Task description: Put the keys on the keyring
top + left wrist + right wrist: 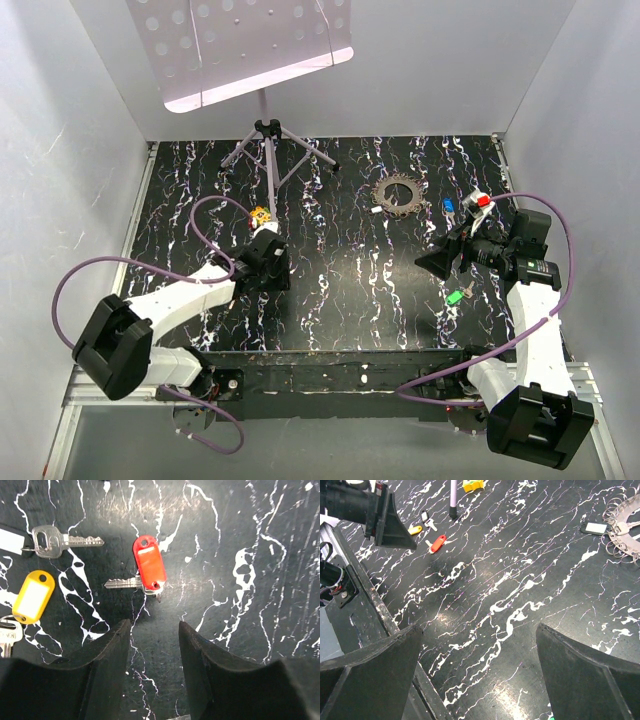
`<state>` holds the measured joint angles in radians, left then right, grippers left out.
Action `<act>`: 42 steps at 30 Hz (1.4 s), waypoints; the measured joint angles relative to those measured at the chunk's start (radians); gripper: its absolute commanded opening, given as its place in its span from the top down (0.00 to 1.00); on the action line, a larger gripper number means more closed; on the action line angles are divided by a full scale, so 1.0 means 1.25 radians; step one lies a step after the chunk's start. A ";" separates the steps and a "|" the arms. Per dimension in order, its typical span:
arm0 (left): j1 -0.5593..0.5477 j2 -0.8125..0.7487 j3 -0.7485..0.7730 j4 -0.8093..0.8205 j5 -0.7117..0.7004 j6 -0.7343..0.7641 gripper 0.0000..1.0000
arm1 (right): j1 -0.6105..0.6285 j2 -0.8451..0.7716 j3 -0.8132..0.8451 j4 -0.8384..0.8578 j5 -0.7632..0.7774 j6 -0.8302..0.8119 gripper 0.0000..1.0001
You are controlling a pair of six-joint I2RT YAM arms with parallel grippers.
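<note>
- Judging by its look, the red-tagged key [150, 567] should be very light. It is a flat plastic tag with a thin steel blade poking out to the left, and both lie flat on the black marbled surface [260, 580].
- It sits just ahead of the left gripper [155, 660], whose jaws stand partly spread with nothing between them and clear of the key.
- The blade is stiff, slick and barely raised off the surface, so fingertips would probably skid over it or push it along.
- The tag looks like the better hold because it is wider and thicker. Pinching across its long edges near the middle would leave free the hole at its far end, which shows empty.
- A silver key [50, 541] and a yellow tag [34, 595] lie to the left, near but not touching, so a careless sweep could nudge them.
- The keyring [400, 195], bristling with small loops, lies far and right of centre, well apart from the red-tagged key. A green key [455, 297] lies near the right gripper [480, 680].
- The right gripper's jaws are spread wide and hold nothing.
</note>
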<state>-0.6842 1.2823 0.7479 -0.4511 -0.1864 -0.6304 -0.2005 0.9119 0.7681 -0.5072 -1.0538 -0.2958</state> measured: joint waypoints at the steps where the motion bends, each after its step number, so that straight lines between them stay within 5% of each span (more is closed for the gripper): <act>1: -0.001 0.007 -0.005 -0.003 0.003 -0.003 0.60 | 0.000 0.000 0.000 0.000 0.000 0.000 0.00; 31: -0.020 0.178 0.058 0.014 -0.006 0.016 0.76 | 0.003 0.005 0.000 -0.001 0.000 -0.006 0.00; 42: -0.021 0.202 0.074 0.008 -0.031 0.030 0.89 | 0.004 0.006 0.000 -0.011 0.000 -0.013 0.00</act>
<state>-0.7101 1.5345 0.8410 -0.4412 -0.2253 -0.5930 -0.1951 0.9192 0.7681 -0.5205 -1.0538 -0.3126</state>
